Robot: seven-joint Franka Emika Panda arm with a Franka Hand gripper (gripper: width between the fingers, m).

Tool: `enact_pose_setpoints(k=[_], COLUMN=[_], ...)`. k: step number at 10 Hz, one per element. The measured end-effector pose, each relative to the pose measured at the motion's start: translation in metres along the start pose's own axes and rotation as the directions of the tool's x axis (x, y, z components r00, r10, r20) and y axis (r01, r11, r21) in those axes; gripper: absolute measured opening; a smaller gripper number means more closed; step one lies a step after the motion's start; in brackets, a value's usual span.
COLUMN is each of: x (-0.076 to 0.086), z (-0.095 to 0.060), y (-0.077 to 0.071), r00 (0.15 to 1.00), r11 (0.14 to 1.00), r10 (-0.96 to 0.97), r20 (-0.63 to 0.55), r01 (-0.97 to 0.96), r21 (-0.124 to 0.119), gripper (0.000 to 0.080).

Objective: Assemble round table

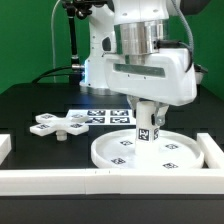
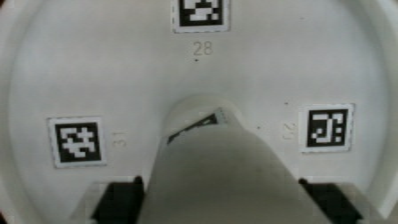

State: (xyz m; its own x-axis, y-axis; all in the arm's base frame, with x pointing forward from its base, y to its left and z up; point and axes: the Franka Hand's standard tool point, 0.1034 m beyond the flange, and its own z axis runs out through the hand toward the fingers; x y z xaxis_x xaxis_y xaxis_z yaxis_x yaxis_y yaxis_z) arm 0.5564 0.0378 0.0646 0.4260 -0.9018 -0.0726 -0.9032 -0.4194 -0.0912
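Observation:
The large white rimmed round disc (image 1: 145,151) lies flat on the black table at the exterior view's right, tags facing up. My gripper (image 1: 147,112) hangs over its middle, shut on the short cylindrical leg (image 1: 146,130), which stands upright on or just above the disc. In the wrist view the leg (image 2: 222,165) runs between my dark fingertips (image 2: 119,200) down to the disc (image 2: 107,70). The cross-shaped foot piece (image 1: 57,125) lies on the table at the exterior view's left, apart from the disc.
The marker board (image 1: 100,116) lies flat behind the disc. Long white border bars run along the front (image 1: 60,181) and the exterior view's right side (image 1: 213,155). The arm's white base stands at the back.

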Motion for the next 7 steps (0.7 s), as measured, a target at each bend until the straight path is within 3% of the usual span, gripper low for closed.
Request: enact_pose_setpoints(k=[3,7], x=[0.0069,0.0009], z=[0.0002,0.0013], y=[0.0027,-0.0013], r00=[0.933,0.709], r11=[0.931,0.704], r10=[0.358,0.698], r20=[0.04,0.105], r01=[-0.36,-0.705], r21=[0.059,0.085], gripper=[0.0412,0.0412])
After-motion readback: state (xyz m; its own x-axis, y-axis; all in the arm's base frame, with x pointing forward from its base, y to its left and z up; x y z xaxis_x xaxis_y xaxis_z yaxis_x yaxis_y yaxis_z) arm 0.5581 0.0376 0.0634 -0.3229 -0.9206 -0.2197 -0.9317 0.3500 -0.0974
